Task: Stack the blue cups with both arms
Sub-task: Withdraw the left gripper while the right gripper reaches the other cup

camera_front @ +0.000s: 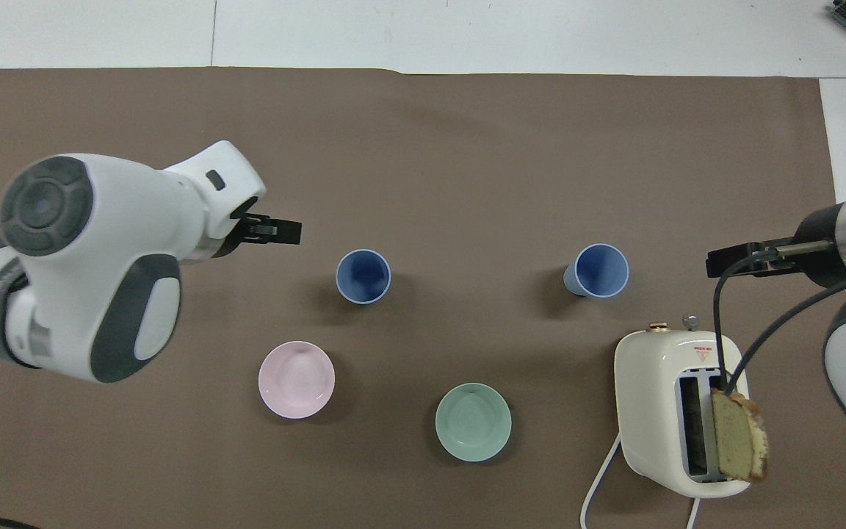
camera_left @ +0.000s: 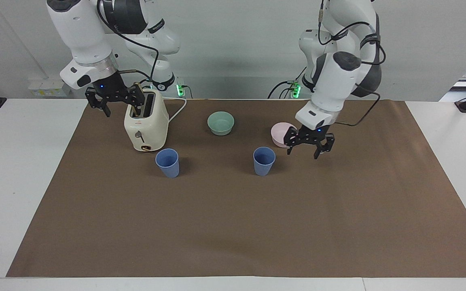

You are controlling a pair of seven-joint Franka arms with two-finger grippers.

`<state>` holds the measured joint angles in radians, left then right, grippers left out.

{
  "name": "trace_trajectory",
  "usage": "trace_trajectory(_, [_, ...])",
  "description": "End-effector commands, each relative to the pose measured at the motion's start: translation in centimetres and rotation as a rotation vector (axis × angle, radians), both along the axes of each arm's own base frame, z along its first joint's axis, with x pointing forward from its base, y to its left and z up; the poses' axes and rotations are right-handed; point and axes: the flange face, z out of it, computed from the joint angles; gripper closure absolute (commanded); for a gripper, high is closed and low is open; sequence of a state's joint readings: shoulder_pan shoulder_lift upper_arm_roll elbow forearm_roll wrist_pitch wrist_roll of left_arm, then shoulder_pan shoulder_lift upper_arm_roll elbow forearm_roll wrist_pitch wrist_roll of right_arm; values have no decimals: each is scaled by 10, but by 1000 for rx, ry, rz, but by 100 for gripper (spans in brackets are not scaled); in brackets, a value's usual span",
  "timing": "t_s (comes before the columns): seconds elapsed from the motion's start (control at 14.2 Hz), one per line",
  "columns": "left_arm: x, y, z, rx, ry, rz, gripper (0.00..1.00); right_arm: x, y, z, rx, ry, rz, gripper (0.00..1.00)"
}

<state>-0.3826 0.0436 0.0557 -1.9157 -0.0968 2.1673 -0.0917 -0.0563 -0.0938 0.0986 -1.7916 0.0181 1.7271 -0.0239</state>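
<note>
Two blue cups stand upright on the brown mat, apart from each other. One point(camera_left: 264, 160) point(camera_front: 363, 275) is mid-table, the other point(camera_left: 167, 162) point(camera_front: 601, 270) stands by the toaster. My left gripper point(camera_left: 303, 153) point(camera_front: 283, 232) is open and empty. It hangs high over the mat beside the mid-table cup, toward the left arm's end, not touching it. My right gripper point(camera_left: 120, 106) point(camera_front: 724, 263) is open and empty, up by the top of the toaster at the right arm's end.
A cream toaster point(camera_left: 146, 125) point(camera_front: 676, 411) holds a bread slice point(camera_front: 739, 435) in one slot. A mint-green bowl point(camera_left: 221, 122) point(camera_front: 473, 422) and a pink bowl point(camera_left: 277, 132) point(camera_front: 296, 379) sit nearer the robots than the cups.
</note>
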Motion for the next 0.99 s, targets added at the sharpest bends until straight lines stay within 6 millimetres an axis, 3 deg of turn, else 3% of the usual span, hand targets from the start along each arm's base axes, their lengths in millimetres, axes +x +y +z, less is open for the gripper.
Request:
trace_trajectory(0.0, [-7, 52, 27, 21, 7, -19, 0, 6, 16, -21, -5, -20, 49, 0])
trace_trajectory(0.14, [-5, 94, 52, 29, 18, -2, 0, 19, 21, -44, -1, -14, 56, 0])
trace_trajectory(0.35, [-2, 136, 98, 110, 52, -33, 0, 40, 26, -97, 5, 1, 66, 0])
trace_trajectory(0.49, [-4, 153, 131, 118, 58, -27, 0, 46, 25, -131, 6, 12, 67, 0])
trace_trajectory(0.7, [-8, 168, 162, 118, 71, -3, 0, 54, 26, -171, 11, 25, 66, 0])
trace_trajectory(0.92, [-8, 175, 168, 125, 128, 7, 0, 51, 30, -204, 13, 36, 74, 0])
